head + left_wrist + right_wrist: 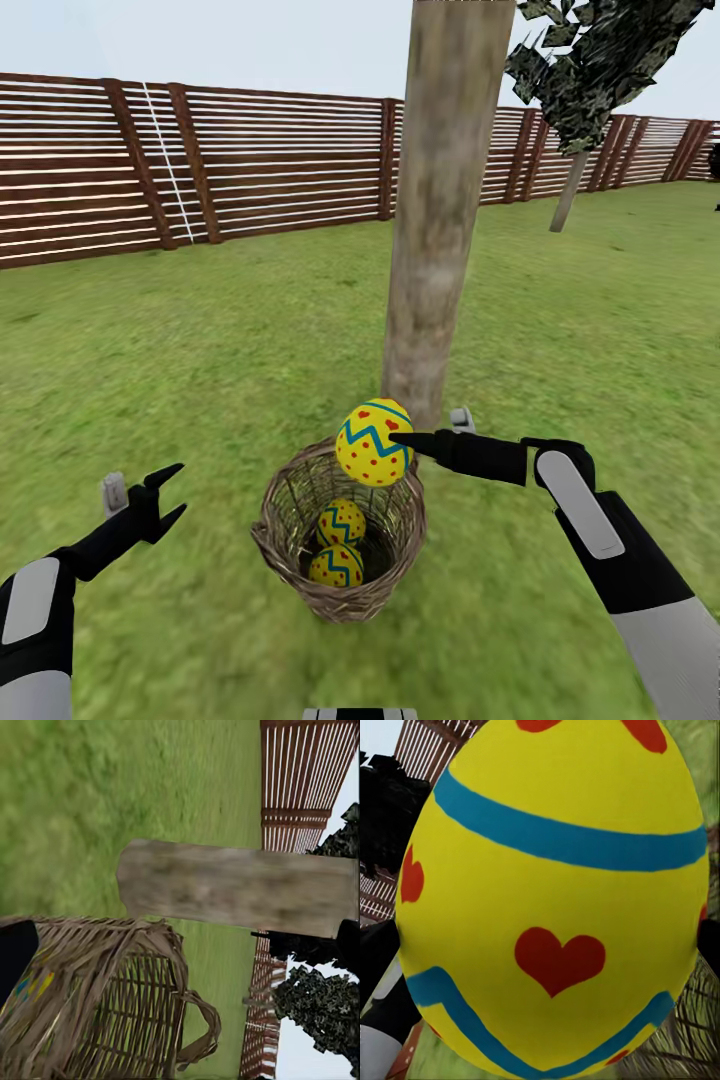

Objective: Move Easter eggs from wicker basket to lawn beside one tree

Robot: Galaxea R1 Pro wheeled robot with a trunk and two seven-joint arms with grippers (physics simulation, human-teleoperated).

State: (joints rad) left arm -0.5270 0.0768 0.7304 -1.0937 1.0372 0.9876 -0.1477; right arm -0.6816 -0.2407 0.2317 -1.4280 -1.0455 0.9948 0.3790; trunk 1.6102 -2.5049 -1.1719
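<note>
Yellow egg (373,442) clamped in right gripper (398,437) above basket (290,560); two eggs (340,543) inside. Trunk (440,210) at twelve o'clock. Left gripper (170,492) spread, empty.

A small round brown woven wicker basket (340,540) sits upright on the mottled green lawn (200,380), just before the thick grey-brown tree trunk (440,200). Two yellow eggs with blue zigzags (340,545) lie inside it; a third yellow egg (373,442) is raised above its far rim.
</note>
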